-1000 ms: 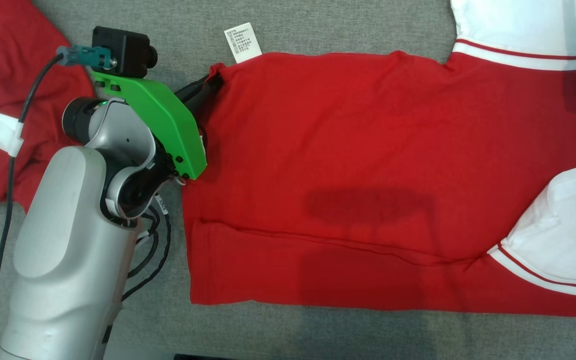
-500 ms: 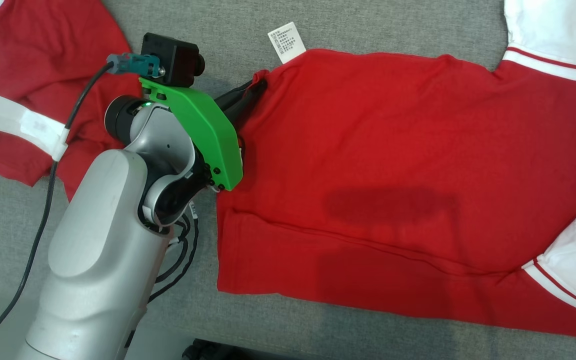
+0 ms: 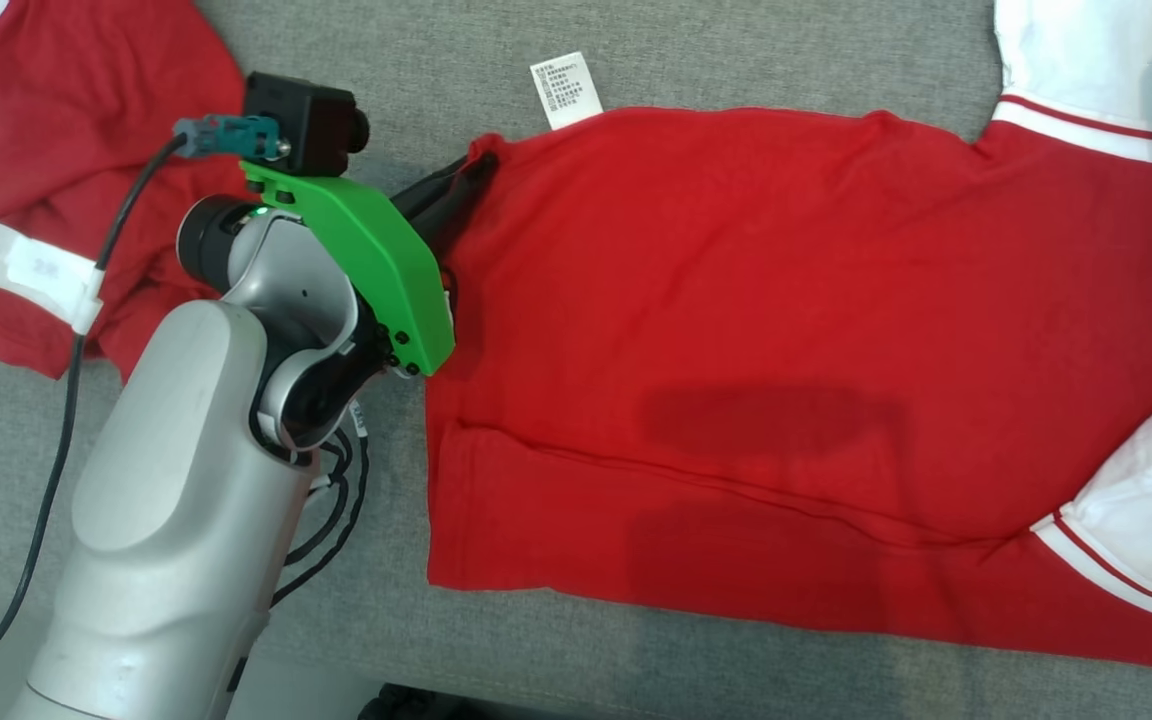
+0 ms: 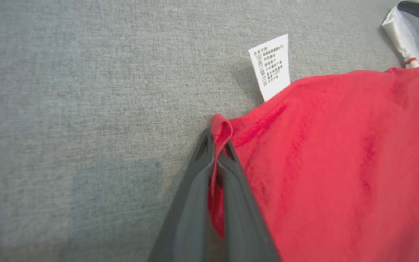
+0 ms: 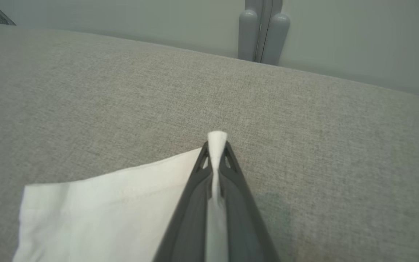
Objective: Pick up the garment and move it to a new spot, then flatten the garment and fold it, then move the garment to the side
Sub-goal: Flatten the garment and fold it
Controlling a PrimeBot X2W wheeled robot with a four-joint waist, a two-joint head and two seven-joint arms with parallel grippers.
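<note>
1. Lying spread across the centre and right of the head view: the garment (image 3: 736, 330), a red top with white sleeves (image 3: 1086, 50), flat on the grey cloth surface (image 3: 736, 40). A shallow crease (image 3: 686, 480) runs along its lower part.
2. The left gripper (image 3: 471, 175): clamped tight on the garment's upper-left corner. The left wrist view has a small red fold pinched between its jaws.
3. The right gripper (image 5: 216, 147): closed on a thin ridge of white cloth, in all likelihood the hem of the upper-right sleeve.
4. The care label (image 3: 566, 90): white, poking out past the top edge, near the left grip.
5. A second red garment (image 3: 66, 150): upper left of the frame, crumpled, lying apart from the first.
6. Handling, as judged: light, soft, limp knit. It has no stiffness, will sag between grips and will drag on the rough surface. Neither fragile nor slippery.
7. Hold points, as judged: corners and hems, two at once, well apart along one edge and kept taut so the panel travels flat.
</note>
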